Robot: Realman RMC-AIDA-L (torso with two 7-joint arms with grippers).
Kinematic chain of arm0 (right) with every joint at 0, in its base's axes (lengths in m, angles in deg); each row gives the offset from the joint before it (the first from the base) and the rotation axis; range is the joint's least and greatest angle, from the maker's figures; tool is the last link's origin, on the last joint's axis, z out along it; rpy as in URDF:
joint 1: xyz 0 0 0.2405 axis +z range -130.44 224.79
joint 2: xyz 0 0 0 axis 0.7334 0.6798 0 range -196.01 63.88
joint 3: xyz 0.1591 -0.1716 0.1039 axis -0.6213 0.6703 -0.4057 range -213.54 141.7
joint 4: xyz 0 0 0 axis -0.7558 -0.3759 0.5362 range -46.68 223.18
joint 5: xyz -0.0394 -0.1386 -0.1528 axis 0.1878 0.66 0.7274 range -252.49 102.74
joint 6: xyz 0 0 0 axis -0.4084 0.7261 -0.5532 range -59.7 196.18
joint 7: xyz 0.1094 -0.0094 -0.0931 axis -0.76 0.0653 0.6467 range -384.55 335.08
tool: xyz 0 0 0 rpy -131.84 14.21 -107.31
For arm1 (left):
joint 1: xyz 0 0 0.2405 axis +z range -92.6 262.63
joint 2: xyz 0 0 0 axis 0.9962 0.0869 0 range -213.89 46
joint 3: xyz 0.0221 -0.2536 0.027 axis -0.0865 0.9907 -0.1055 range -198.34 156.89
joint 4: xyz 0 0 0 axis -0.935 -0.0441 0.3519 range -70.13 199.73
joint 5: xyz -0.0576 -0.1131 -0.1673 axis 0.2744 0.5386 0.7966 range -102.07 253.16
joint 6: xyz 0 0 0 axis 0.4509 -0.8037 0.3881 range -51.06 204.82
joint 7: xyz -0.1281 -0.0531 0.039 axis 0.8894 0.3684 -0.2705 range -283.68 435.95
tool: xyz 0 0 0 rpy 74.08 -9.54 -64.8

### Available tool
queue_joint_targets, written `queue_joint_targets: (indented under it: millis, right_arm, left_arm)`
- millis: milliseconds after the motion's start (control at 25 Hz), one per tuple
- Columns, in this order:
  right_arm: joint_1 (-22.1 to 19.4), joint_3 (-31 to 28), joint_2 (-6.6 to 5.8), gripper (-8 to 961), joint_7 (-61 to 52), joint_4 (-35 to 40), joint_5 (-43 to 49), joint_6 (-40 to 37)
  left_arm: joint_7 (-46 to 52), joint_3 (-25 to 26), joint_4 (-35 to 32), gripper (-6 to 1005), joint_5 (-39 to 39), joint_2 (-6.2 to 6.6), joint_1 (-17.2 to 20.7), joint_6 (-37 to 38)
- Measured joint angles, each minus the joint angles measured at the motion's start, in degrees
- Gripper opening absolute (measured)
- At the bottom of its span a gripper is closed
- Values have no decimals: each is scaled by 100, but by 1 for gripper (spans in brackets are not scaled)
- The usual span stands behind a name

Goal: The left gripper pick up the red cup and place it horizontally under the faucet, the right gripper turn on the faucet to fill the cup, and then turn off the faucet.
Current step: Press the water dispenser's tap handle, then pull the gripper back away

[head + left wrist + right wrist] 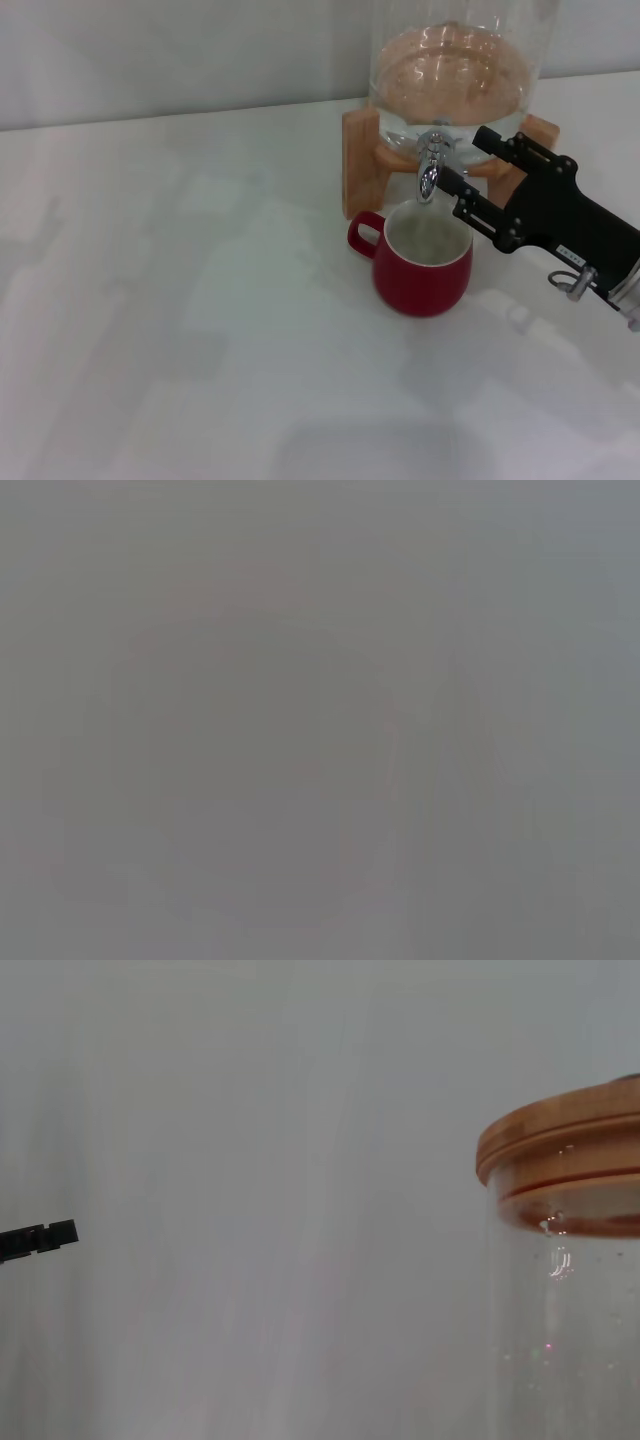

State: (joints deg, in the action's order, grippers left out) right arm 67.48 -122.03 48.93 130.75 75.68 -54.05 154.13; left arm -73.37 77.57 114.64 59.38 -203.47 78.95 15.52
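Red cup point(423, 262) upright, handle leftward

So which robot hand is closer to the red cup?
The right. The right gripper is at the faucet, just above the red cup. The left gripper isn't visible anywhere.

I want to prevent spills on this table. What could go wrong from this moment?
1. The red cup stands under the faucet, but with nothing gripping it; a bump from the right gripper working beside its rim could shift it.
2. If the lever stays open too long, it may overflow onto the white table.
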Motion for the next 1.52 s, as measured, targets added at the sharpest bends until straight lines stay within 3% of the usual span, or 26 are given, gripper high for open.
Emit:
queue_joint_targets:
  millis: [1520]
  right_arm:
    - [-94, -576, -29, 617, 211, 53, 1, -215]
  left_arm:
    - [0, 8, 52, 884, -36, 0, 8, -34]
